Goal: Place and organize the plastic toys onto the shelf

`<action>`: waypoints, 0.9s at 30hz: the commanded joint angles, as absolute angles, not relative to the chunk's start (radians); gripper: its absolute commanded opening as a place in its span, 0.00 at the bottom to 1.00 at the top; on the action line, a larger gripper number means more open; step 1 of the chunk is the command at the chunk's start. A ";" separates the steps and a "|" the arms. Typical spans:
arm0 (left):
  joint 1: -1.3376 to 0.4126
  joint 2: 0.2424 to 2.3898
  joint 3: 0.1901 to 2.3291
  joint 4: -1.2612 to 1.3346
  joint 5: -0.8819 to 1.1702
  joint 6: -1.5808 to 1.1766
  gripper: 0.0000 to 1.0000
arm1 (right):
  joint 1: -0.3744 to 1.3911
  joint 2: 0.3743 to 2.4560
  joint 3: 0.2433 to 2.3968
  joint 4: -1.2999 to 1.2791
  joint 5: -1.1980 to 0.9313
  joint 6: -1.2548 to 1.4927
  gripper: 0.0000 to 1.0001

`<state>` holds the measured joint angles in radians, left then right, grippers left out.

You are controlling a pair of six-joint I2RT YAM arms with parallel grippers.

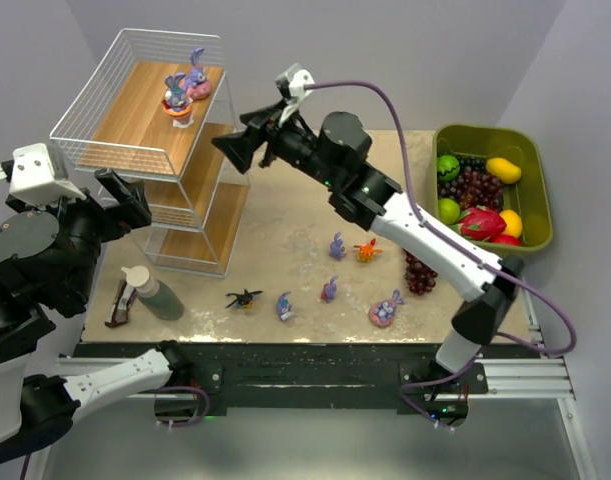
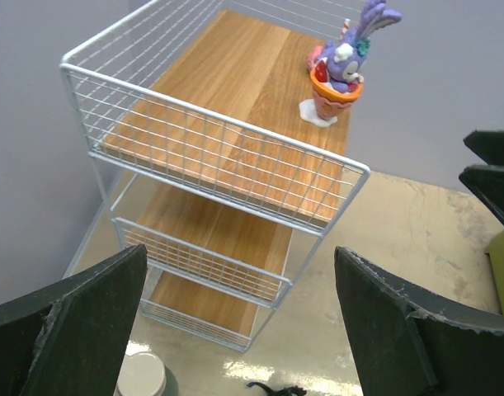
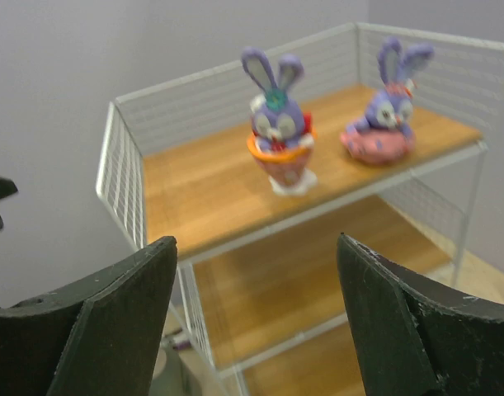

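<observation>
Bunnies [image 3: 278, 132] stand upright, ears skyward, atop the shelf [image 3: 204, 194]; left claw [image 2: 239, 256] and right claw [image 3: 256, 247] gape.

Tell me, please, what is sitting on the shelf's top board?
Two toys stand there: a bunny in an orange cup and a bunny on a pink base beside it. The lower boards are partly covered, so unclear.

arms up — left gripper [image 1: 125, 196] and right gripper [image 1: 237, 147] agape
</observation>
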<state>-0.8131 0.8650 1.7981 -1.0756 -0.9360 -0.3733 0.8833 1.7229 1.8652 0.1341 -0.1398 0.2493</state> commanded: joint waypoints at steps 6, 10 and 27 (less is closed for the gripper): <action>-0.815 0.897 1.646 -0.973 -0.662 -0.328 1.00 | 0.882 1.421 1.438 -0.113 0.081 0.273 0.80; -0.815 0.919 1.525 -0.950 -0.481 -0.340 0.98 | 0.881 1.352 1.300 -0.140 0.077 0.321 0.78; -0.857 0.845 0.767 -0.342 0.017 -0.517 0.75 | 0.822 1.177 1.083 -0.457 0.462 0.627 0.75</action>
<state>-0.8303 0.8841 0.8616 -0.5964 -0.0540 -0.4328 0.8558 1.2198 1.1137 -0.3614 0.3359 0.5076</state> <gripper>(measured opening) 0.766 0.756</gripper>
